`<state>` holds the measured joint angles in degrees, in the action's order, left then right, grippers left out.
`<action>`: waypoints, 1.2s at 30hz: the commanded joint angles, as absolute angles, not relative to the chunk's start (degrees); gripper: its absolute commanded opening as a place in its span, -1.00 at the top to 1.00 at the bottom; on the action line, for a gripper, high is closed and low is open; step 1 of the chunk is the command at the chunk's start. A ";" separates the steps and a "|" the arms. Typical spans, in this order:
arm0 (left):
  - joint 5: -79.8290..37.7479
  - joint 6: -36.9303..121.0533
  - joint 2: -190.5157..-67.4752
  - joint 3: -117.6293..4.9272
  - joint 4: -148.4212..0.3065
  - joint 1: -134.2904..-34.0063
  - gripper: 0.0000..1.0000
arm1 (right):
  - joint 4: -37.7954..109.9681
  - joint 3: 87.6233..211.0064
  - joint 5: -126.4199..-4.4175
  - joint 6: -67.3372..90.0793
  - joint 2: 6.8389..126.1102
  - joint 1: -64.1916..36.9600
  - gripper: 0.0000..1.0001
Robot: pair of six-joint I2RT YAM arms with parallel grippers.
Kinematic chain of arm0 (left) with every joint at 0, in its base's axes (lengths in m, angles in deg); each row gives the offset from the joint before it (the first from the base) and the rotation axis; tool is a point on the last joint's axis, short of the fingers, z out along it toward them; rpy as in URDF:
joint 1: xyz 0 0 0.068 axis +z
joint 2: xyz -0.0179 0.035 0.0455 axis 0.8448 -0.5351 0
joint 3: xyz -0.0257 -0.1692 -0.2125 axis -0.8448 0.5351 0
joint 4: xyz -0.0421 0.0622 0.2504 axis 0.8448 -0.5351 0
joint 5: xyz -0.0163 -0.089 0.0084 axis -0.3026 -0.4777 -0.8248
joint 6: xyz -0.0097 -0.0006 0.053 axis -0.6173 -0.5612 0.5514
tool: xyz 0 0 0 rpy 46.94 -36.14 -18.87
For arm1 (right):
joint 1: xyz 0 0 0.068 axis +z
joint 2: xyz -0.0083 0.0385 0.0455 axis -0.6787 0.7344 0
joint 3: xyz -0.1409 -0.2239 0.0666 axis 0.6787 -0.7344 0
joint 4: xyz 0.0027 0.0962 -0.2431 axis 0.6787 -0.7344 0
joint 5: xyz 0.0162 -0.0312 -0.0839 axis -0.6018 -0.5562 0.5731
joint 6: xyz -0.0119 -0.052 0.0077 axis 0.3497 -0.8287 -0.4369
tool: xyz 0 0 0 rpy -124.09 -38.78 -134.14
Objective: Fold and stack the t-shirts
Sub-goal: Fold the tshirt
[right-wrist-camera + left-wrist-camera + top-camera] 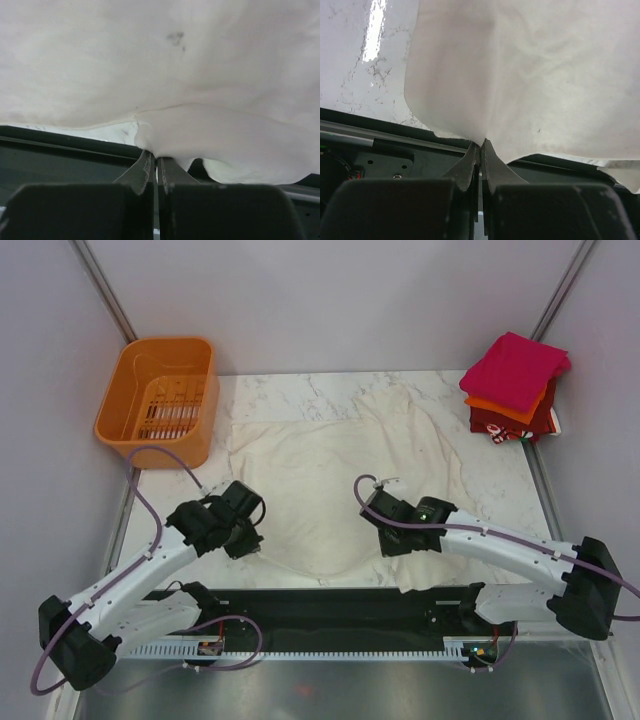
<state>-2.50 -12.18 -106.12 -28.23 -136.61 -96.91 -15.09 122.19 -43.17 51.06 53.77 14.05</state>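
Note:
A large cream-white t-shirt (340, 470) lies spread on the marble table (500, 490). My left gripper (243, 540) is shut on its near left edge; in the left wrist view the jaws (481, 144) pinch the cloth (530, 75). My right gripper (400, 540) is shut on the near right edge; in the right wrist view the jaws (154, 157) grip a bunched fold (200, 130). A stack of folded shirts sits at the far right corner: magenta-pink (513, 366) on top, orange (500, 406) under it, dark red (520, 426) at the bottom.
An orange slotted plastic basket (160, 400) stands at the far left, partly off the table. A black rail (330, 605) runs along the near edge between the arm bases. Grey walls close in the sides and back.

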 commanded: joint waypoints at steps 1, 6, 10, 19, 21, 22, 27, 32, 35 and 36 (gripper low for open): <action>0.14 -5.60 -108.78 -33.74 -138.83 -96.06 0.95 | -18.16 131.67 -35.11 45.35 58.68 13.95 1.00; 0.93 1.07 -111.07 -38.40 -138.91 -91.50 0.95 | -19.65 141.77 -31.94 37.70 65.27 11.84 1.00; -0.30 9.40 -113.44 -42.35 -138.04 -83.51 0.95 | -19.74 144.87 -31.23 32.43 67.66 7.64 1.00; -0.74 17.95 -124.15 -48.07 -132.59 -78.22 0.95 | -19.22 148.39 -30.88 26.80 70.82 1.03 1.00; -1.61 19.00 -127.31 -48.60 -131.36 -77.95 0.95 | -18.95 148.82 -30.80 25.57 71.78 0.33 1.00; -1.97 19.27 -128.29 -49.48 -130.66 -77.60 0.95 | -18.87 149.00 -29.84 25.30 72.14 -0.55 1.00; -1.53 21.73 -134.53 -53.61 -129.77 -76.99 0.95 | -17.82 151.90 -27.54 22.58 75.65 -4.68 1.00; -0.21 25.33 -143.04 -59.58 -129.86 -76.02 0.95 | -17.72 157.86 -27.37 20.64 81.97 -8.55 1.00; 0.75 27.53 -148.83 -63.62 -131.17 -75.32 0.95 | -17.81 162.16 -27.54 20.03 86.53 -10.13 1.00; 0.84 27.97 -150.17 -65.46 -131.44 -74.79 0.95 | -17.72 163.32 -27.72 19.85 87.69 -10.92 1.00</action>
<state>-1.21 23.07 -146.25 -60.76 -131.40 -75.82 -18.17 158.41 -29.40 21.97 84.77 -9.62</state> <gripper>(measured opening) 0.034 0.019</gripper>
